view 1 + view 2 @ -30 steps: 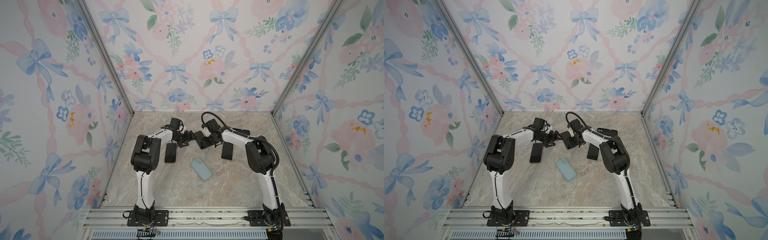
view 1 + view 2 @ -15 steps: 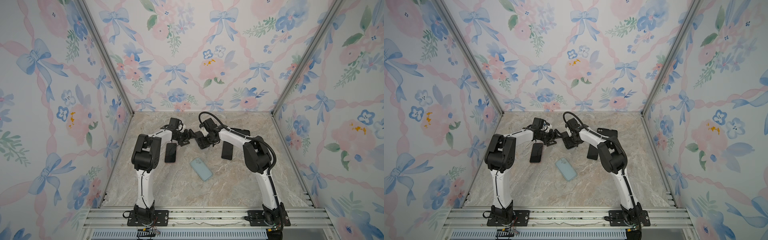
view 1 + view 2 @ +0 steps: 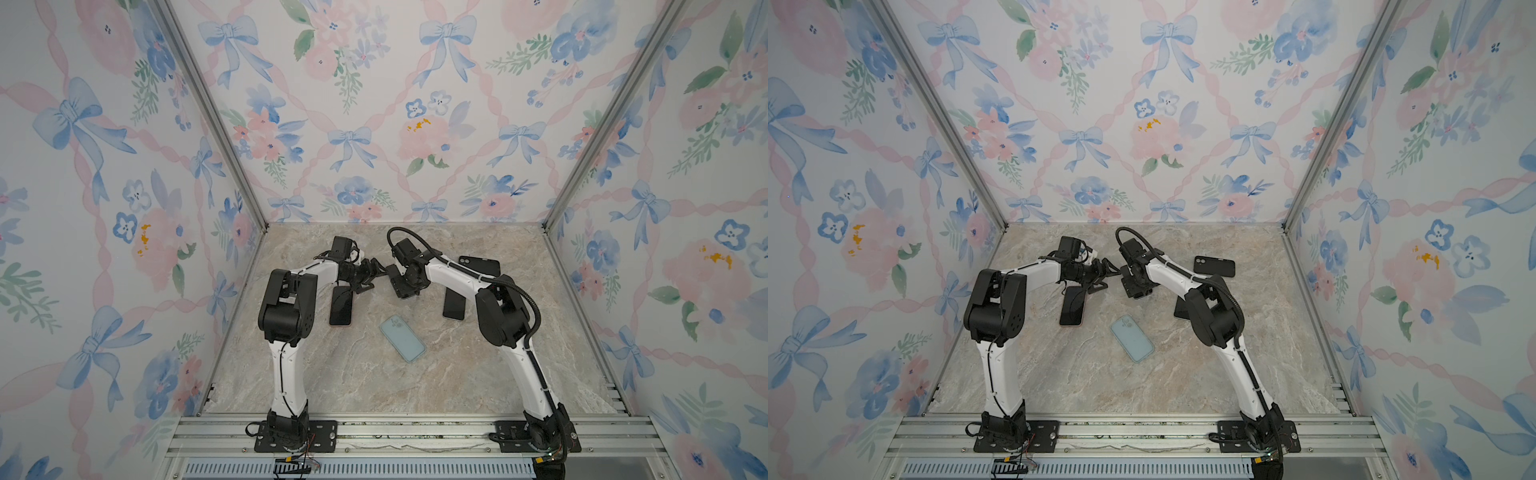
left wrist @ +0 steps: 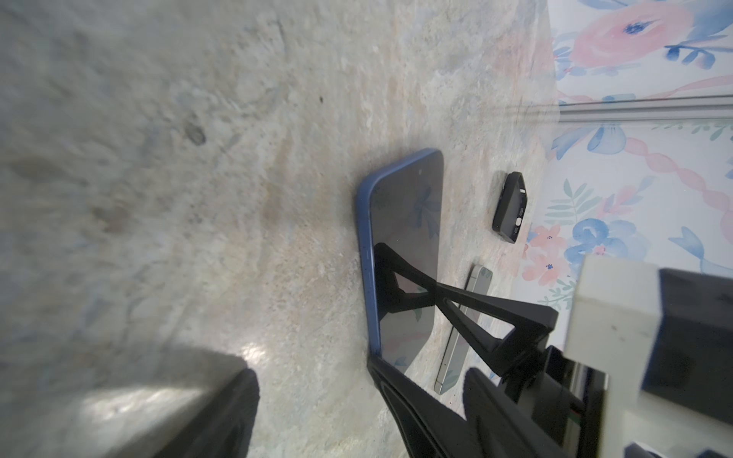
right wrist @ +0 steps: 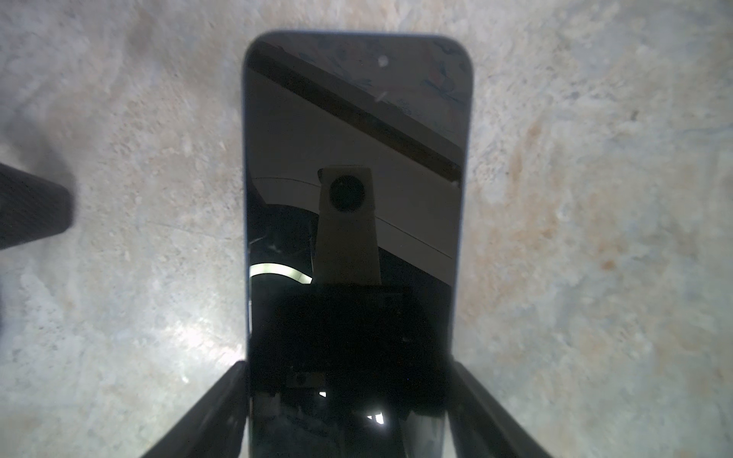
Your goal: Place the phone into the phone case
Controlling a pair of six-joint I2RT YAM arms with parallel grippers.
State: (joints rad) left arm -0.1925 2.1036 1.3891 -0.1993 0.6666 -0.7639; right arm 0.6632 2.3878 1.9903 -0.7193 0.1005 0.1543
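A phone [image 5: 357, 158] lies screen up on the marble floor, its dark glass framed by a blue rim [image 4: 367, 246] that looks like the phone case around it. My right gripper [image 5: 347, 368] straddles one end, a finger pressed against each long edge. In both top views that gripper [image 3: 401, 286] [image 3: 1133, 286] covers most of the phone. My left gripper [image 4: 317, 416] is open wide beside it, with neither finger [image 4: 408, 400] touching the phone. In both top views the left gripper [image 3: 369, 275] [image 3: 1100, 275] faces the right one at the back of the floor.
A light-blue phone-shaped thing [image 3: 402, 338] lies back up mid-floor. A black phone [image 3: 341, 306] lies under the left forearm, and another [image 3: 454, 303] lies by the right arm. A black case [image 3: 478, 266] lies at the back right. Papered walls close in three sides.
The right wrist has edged a little to the left, toward the left gripper. The left arm has also edged a little to the left, and the things on the floor have stayed put.
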